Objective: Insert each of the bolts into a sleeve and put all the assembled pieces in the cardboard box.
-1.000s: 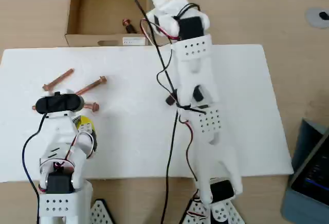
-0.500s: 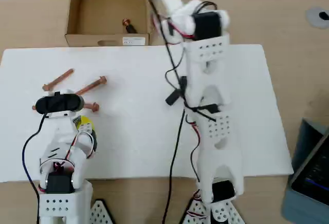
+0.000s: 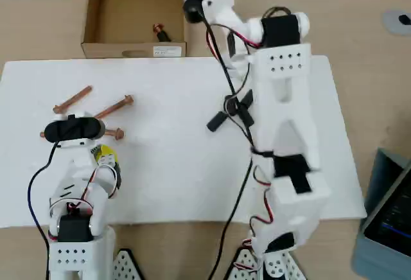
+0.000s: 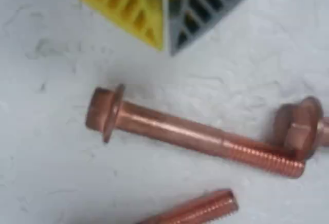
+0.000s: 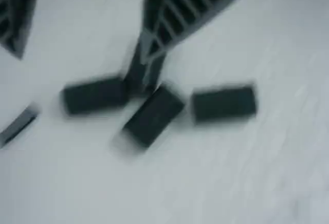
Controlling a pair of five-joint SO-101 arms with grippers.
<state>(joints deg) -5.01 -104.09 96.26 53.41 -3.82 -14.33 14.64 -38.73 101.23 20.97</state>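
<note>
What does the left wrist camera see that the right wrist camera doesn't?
Left wrist camera: copper bolts lying on the mat. There is one whole bolt, the head of a second bolt by its threaded end, and a third bolt's tip. The left end effector has a yellow finger.

Right wrist camera: four black sleeves lying close together, under the all-grey right end effector.

Both: the white mat, with that arm's own end effector above it.
</note>
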